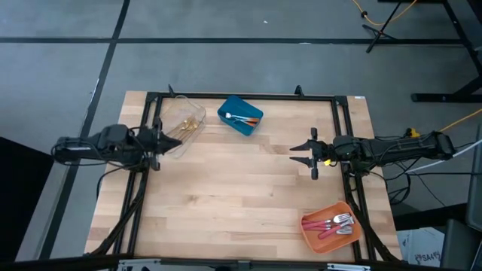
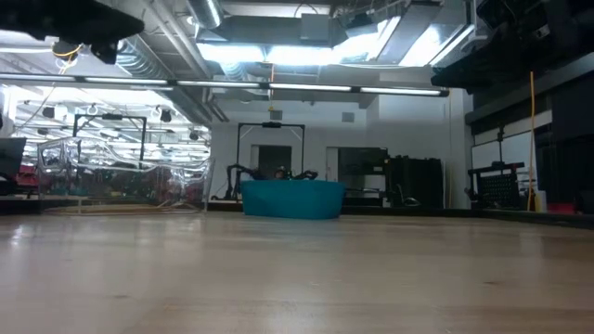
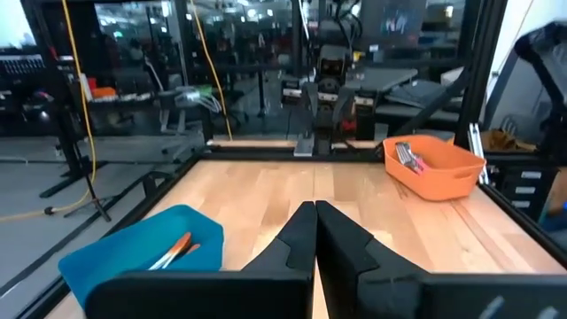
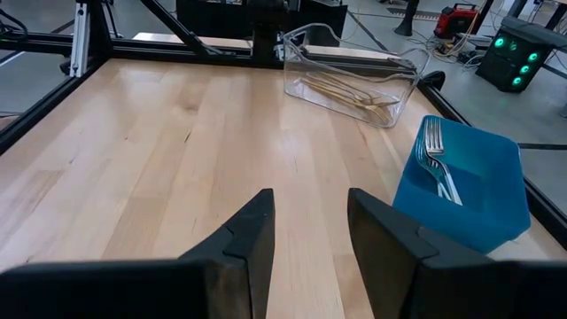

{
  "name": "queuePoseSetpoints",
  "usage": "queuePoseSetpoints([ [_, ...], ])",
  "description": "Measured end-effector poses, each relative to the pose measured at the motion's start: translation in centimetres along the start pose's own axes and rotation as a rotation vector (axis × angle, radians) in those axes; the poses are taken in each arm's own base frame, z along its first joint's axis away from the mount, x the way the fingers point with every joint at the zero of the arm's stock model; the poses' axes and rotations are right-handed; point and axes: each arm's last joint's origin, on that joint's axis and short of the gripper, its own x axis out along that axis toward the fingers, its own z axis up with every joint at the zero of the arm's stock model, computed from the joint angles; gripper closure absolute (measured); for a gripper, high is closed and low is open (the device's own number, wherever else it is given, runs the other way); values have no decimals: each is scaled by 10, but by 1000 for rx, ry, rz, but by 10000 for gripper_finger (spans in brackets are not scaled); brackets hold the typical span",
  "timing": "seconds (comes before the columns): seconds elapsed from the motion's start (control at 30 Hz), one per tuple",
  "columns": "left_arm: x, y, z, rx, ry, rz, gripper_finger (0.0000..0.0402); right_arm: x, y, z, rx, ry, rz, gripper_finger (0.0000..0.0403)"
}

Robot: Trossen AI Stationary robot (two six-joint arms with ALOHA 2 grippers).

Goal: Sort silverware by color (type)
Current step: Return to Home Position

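Your left gripper (image 1: 161, 140): fingers were together, empty, by clear bin (image 1: 197, 110).
Your right gripper (image 1: 295, 153): fingers were apart, empty.
Forks (image 1: 335, 223): lay in that, blue bin (image 1: 248, 128), orange bin (image 1: 309, 230).

Left arm (image 1: 90, 147): stretched level from the left side, pointing inward, wrist straight.
Left gripper (image 1: 172, 138): fingers (image 3: 297, 239) pressed together along their length, tips meeting, empty.
Right arm (image 1: 399, 144): stretched level from the right side, pointing inward, opposite the left arm.
Right gripper (image 1: 295, 154): two dark fingers (image 4: 252, 232) partly apart, roughly parallel, empty.
Both grippers: facing each other, well apart, roughly in line.
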Motion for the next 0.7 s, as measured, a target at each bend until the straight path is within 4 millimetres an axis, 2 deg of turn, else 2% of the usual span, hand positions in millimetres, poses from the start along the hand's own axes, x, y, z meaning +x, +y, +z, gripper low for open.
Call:
queuePoseSetpoints([
  [0.2, -12, 2, -15, -9, -78, 2, 401, 0, 0, 0, 0, 0, 0, 270],
  [0.4, -7, 1, -22, 60, -69, 5, 401, 0, 0, 0, 0, 0, 0, 270],
  [0.6, 4, -1, -42, 58, -88, 2, 401, 0, 0, 0, 0, 0, 0, 270],
  [0.7, 11, -2, -59, 60, -78, 1, 401, 0, 0, 0, 0, -1, 0, 270],
])
